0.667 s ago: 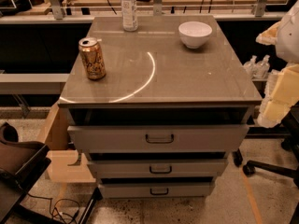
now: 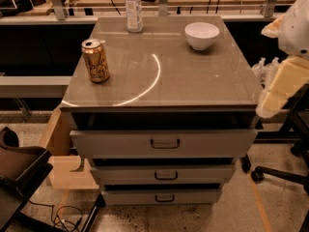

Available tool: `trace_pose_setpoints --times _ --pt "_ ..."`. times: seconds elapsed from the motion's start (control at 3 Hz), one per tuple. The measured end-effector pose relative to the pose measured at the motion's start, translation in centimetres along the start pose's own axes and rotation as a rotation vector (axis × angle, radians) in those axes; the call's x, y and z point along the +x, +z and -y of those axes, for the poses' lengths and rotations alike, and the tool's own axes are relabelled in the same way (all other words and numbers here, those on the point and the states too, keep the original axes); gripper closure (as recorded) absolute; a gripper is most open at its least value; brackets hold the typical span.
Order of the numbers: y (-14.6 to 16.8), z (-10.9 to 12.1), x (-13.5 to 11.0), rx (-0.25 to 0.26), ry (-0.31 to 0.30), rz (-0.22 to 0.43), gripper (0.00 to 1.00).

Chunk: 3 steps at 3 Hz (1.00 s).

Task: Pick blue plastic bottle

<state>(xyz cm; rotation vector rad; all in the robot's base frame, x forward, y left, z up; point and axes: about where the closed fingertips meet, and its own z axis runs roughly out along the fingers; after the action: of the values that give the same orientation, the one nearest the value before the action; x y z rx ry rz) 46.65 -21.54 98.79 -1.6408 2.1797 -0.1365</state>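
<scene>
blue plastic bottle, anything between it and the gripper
The white bowl sits roughly on the line from the gripper at the right edge to the blue plastic bottle at the back.
</scene>
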Motion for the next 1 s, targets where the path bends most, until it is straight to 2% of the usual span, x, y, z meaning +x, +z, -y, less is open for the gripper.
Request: trace_pose_setpoints --times 0.33,0.67,1.0 --pt "1.1 3.0 -0.8 0.091 0.106 0.067 0.00" --pt "3.2 5.3 -1.5 0.160 0.262 0.177 0.00" --pt "4.3 8.9 -4.0 0.241 0.342 0.324 0.00"
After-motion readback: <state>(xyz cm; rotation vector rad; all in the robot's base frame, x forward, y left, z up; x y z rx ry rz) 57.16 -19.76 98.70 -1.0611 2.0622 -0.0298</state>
